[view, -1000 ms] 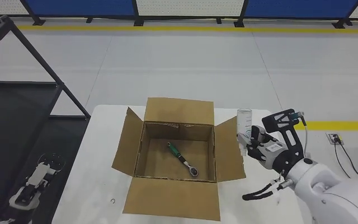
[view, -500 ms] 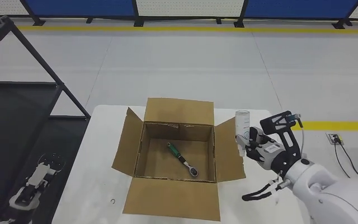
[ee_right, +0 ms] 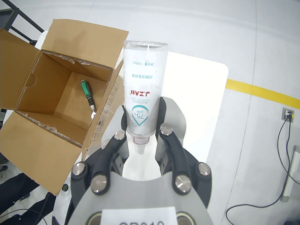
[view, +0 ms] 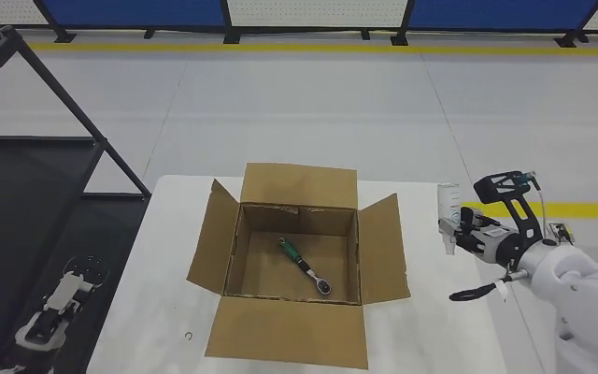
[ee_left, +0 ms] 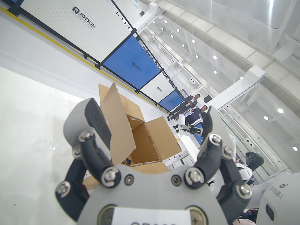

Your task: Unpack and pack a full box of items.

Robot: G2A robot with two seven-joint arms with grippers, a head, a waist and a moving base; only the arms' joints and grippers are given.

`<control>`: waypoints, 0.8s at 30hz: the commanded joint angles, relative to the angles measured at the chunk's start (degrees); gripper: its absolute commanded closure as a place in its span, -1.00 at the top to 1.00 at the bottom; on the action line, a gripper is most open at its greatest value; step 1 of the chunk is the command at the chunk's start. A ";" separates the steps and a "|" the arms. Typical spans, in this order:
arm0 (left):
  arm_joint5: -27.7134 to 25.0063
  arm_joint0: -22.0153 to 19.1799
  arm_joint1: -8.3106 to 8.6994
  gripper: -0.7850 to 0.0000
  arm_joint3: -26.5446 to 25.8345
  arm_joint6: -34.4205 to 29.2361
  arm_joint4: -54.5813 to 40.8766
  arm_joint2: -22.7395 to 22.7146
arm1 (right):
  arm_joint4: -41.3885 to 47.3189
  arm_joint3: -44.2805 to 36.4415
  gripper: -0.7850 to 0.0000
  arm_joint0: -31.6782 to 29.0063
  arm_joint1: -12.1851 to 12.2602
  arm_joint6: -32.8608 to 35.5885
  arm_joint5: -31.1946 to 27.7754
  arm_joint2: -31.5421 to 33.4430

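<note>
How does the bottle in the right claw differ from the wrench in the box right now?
The bottle is clamped in the right claw, outside the box; the wrench lies loose on the box floor. The bottle is a wide clear cylinder with a white label; the wrench is slim, with a green handle and metal head. The bottle is gripped near its nozzle; the wrench lies flat. Neither rests on the bare table.

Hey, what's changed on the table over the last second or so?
The right gripper, shut on the bottle throughout, carried it sideways away from the box, out toward the edge of the table. The box and the wrench inside it stayed put.
</note>
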 commanded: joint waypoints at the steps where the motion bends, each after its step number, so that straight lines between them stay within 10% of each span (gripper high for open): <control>1: 0.00 0.00 0.00 1.00 0.00 0.00 0.00 0.00 | 0.01 -0.10 -1.00 -0.03 -0.01 -0.04 -0.03 0.00; 13: 0.00 0.00 0.00 1.00 0.00 0.00 0.00 0.00 | -4.49 1.63 -1.00 -0.66 0.29 -0.17 0.84 -2.09; 24: 0.00 0.00 0.00 1.00 0.00 0.00 0.00 0.00 | -7.92 22.19 -1.00 4.02 1.45 8.57 -1.41 -5.23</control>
